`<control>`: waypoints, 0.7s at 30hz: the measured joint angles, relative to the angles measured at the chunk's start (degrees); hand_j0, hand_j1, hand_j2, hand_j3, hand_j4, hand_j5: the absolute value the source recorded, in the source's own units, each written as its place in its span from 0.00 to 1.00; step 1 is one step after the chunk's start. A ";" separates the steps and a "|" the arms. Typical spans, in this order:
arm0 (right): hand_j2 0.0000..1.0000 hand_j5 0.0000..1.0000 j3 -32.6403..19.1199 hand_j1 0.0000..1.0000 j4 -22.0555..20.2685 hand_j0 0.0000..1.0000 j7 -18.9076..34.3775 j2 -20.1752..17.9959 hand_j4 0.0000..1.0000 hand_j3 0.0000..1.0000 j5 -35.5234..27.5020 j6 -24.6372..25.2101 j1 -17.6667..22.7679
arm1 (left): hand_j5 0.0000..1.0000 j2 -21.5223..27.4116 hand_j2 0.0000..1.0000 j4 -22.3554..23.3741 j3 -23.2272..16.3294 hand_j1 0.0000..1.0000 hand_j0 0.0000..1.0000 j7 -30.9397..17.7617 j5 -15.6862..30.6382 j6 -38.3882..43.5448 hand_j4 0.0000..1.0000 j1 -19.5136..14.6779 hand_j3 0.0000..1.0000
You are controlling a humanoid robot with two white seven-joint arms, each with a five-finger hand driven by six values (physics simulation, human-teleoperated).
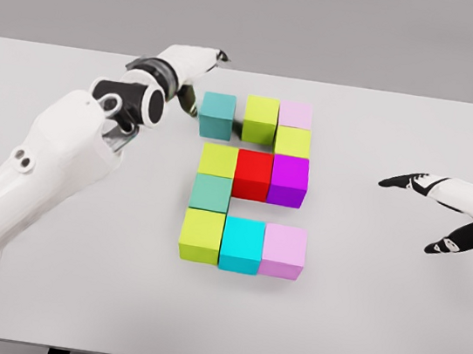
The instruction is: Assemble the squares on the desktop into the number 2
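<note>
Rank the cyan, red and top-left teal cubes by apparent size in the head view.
1. cyan cube, largest as seen
2. red cube
3. teal cube, smallest as seen

The cyan cube sits nearest the camera and the teal one farthest, so the true sizes may match.

On the plain white desktop (391, 331), matte cubes: teal cube (217, 114) at eleven o'clock, red cube (253, 174) central, purple cube (289, 180) at its three, cyan cube (242, 245) at six, others lime, pink.

White humanoid arms with black joints

The left arm (45, 159), entering from 8 o'clock, has glossy white shells, black joint rings and two small round recesses; the right robot hand (452, 212), at 3 o'clock, is white with black fingers.
</note>
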 measured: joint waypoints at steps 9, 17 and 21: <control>1.00 1.00 0.00 1.00 0.07 1.00 0.00 0.11 1.00 1.00 0.48 0.00 -0.09 | 1.00 15.55 1.00 -5.16 -1.81 1.00 1.00 0.00 16.53 -0.02 1.00 -0.53 1.00; 1.00 1.00 0.00 1.00 0.07 1.00 0.00 1.08 1.00 1.00 1.03 0.01 -0.35 | 1.00 21.24 1.00 -4.69 -6.13 1.00 1.00 0.02 22.14 -3.20 1.00 -8.26 1.00; 1.00 1.00 0.00 1.00 0.07 1.00 0.00 1.16 1.00 1.00 1.12 0.00 -0.35 | 1.00 24.10 1.00 -1.49 -16.66 1.00 1.00 0.03 31.28 -9.52 1.00 -16.44 1.00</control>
